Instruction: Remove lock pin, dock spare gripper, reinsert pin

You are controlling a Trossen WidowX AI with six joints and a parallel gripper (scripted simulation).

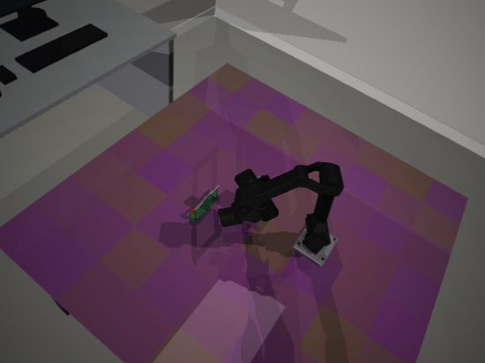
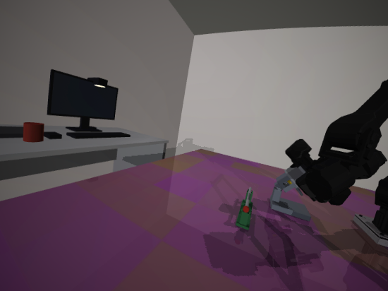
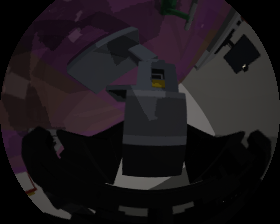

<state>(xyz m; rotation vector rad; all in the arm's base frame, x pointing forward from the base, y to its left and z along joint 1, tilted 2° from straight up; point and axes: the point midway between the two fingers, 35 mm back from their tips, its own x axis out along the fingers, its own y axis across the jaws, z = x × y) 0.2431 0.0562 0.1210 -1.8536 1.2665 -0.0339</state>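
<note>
My gripper is shut on the spare gripper, a grey block, and holds it tilted above the floor. The grey mount stands on the floor with its angled socket right against the block's front end. A yellow patch shows at the socket's opening. How deep the spigot sits is hidden. The lock pin, with a red head, lies along the green holder, apart from the mount. In the top view the arm hides the mount and held block.
The arm's base plate stands to the right of the mount, away from the green holder. The desk carries a monitor and a keyboard. A red mug also stands on it.
</note>
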